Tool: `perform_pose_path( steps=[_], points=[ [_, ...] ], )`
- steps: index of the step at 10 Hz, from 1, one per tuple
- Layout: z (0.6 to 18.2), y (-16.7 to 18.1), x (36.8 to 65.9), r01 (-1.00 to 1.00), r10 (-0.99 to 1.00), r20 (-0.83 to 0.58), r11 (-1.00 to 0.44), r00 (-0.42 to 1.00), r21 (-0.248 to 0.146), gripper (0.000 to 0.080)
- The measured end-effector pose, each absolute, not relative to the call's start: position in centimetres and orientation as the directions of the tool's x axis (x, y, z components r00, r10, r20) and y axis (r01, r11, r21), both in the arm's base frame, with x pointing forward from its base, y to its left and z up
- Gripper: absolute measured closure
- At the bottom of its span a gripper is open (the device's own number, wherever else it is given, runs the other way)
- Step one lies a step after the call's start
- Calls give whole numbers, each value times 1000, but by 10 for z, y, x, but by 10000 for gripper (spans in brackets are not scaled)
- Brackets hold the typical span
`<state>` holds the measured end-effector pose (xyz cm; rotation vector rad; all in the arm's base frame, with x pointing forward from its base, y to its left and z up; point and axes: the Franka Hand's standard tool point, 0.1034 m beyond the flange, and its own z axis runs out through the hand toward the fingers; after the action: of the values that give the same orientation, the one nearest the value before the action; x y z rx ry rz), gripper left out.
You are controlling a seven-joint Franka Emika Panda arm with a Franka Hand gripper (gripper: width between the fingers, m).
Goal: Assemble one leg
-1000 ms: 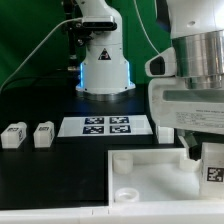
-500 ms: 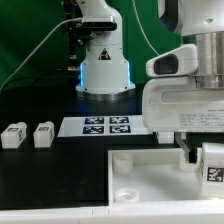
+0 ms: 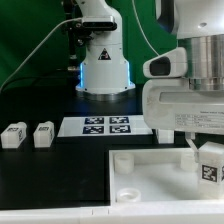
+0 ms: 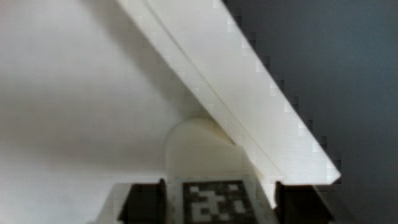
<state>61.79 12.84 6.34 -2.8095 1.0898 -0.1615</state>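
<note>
Bearing a black-and-white square tag on its face, the leg (image 3: 208, 163) sits clamped between the fingers of the gripper (image 3: 203, 150) at the exterior view's right, above the white tray-like piece (image 3: 150, 175). Its tag pattern is too blurred to read. Two more legs (image 3: 27, 134) lie close together, beside the marker board (image 3: 106, 126).

Glossy white rounded plastic arm (image 3: 195, 80), grey joint bands; white base (image 3: 103, 62) bearing black triangle sticker, blue glow.
</note>
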Motion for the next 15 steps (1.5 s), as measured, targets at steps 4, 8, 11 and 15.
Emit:
perform_pose_path(
  steps=[4, 8, 11, 15],
  points=[
    [65, 129, 620, -928, -939, -67, -321, 338, -188, 505],
    [65, 121, 627, -973, -971, -211, 151, -113, -175, 505],
    [64, 121, 626, -977, -977, -202, 111, -74, -181, 307],
    [63, 114, 622, -911, -915, -89, -376, 395, -171, 156]
  ],
)
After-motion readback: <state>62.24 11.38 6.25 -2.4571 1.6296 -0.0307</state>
